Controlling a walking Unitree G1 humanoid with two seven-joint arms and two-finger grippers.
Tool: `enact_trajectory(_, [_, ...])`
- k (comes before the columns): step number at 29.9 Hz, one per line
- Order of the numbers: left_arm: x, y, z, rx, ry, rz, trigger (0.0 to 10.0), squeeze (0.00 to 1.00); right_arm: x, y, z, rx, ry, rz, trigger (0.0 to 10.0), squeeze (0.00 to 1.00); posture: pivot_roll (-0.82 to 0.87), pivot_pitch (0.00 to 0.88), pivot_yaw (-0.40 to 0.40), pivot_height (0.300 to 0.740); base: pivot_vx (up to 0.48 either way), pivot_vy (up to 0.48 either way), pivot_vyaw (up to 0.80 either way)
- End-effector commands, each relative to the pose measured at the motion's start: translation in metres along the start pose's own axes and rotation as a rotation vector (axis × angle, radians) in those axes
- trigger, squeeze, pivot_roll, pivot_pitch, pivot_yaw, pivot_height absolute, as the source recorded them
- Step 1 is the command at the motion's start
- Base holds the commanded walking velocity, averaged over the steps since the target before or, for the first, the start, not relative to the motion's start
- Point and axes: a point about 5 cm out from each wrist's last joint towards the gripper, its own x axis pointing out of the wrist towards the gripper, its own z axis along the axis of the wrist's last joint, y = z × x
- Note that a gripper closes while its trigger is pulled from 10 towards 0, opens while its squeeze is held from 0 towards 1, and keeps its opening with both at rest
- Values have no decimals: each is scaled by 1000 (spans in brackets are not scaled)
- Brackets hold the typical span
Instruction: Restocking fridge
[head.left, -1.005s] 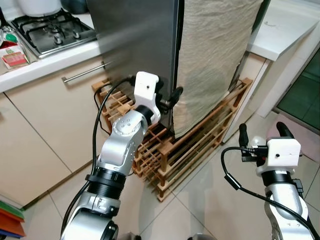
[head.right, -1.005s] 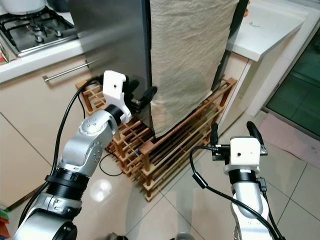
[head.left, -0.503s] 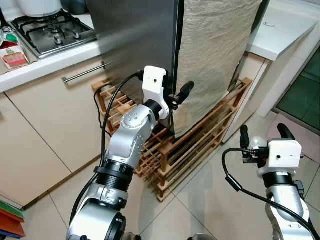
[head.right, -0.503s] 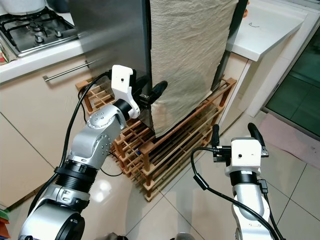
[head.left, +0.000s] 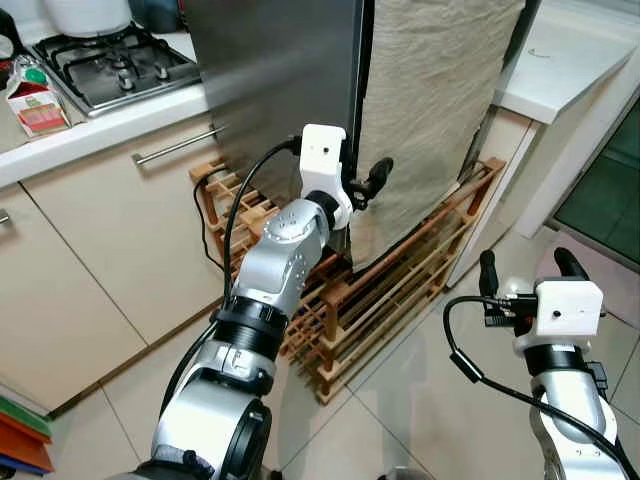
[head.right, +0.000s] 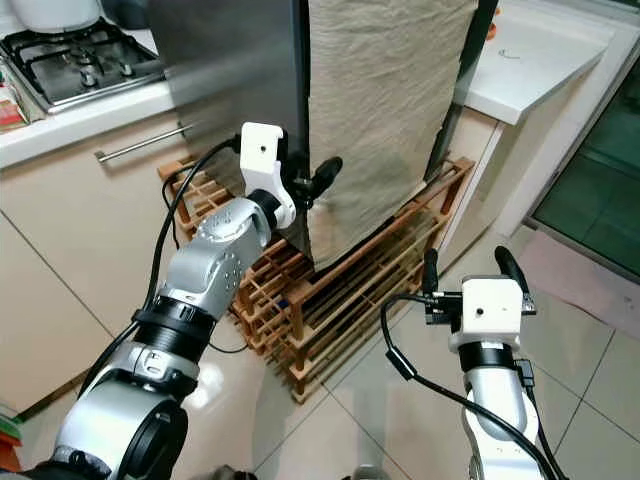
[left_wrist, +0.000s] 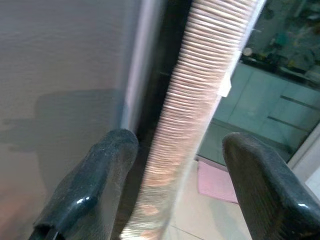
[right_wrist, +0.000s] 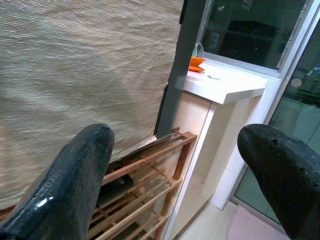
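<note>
the left gripper, fingers spread wide, sits at the vertical edge of the tall steel fridge door, apparently straddling the seam beside the beige cloth; the right gripper, also open, hangs well apart.

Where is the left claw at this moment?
In the left eye view the left claw is raised at the front edge of the steel fridge, against the beige cloth and above the wooden rack, fingers open.
</note>
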Motion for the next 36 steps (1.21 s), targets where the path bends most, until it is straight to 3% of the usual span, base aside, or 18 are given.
enact_trajectory(1, [6, -11, 2, -32, 20, -36, 10000, 0, 0, -1, 1, 8, 5, -9, 10000, 0, -235, 10, 41, 740, 0, 0, 0])
enact_trajectory(2, [6, -11, 2, -32, 20, -36, 10000, 0, 0, -1, 1, 8, 5, -9, 10000, 0, -235, 10, 41, 740, 0, 0, 0])
enact_trajectory(5, [6, -43, 0, -12, 44, -241, 10000, 0, 0, 0, 1, 11, 7, -6, 10000, 0, -231, 12, 41, 740, 0, 0, 0])
enact_trajectory(9, [-4, -75, 5, 131, -13, -490, 10000, 0, 0, 3, 0, 16, 8, 0, 10000, 0, -228, 14, 41, 740, 0, 0, 0])
enact_trajectory(19, [-14, -89, 19, 125, -78, -640, 10000, 0, -1, 4, -1, 18, 11, 3, 10000, 0, -231, 19, 47, 740, 0, 0, 0])
enact_trajectory(27, [-21, -58, 25, 160, -167, -457, 10000, 0, -2, 6, -1, 20, 9, -6, 10000, 0, -225, 18, 51, 740, 0, 0, 0])
enact_trajectory(29, [-27, -39, 27, 121, -199, -352, 10000, 0, 0, 4, -1, 19, 6, -15, 10000, 0, -218, 17, 50, 740, 0, 0, 0])
enact_trajectory(30, [-27, -39, 27, 121, -199, -352, 10000, 0, 0, 4, -1, 19, 6, -15, 10000, 0, -218, 17, 50, 740, 0, 0, 0])
enact_trajectory(31, [-34, -23, 25, 97, -202, -276, 10000, 0, 1, 5, 0, 20, 3, -13, 10000, 0, -202, 17, 47, 740, 0, 0, 0])
enact_trajectory(33, [-36, -17, 24, 91, -199, -251, 10000, 0, 1, 5, 0, 21, 2, -11, 10000, 0, -199, 17, 47, 740, 0, 0, 0])
enact_trajectory(36, [-41, 6, 17, 121, -172, -108, 10000, 0, 3, 7, 0, 22, -2, -6, 10000, 0, -186, 14, 45, 740, 0, 0, 0])
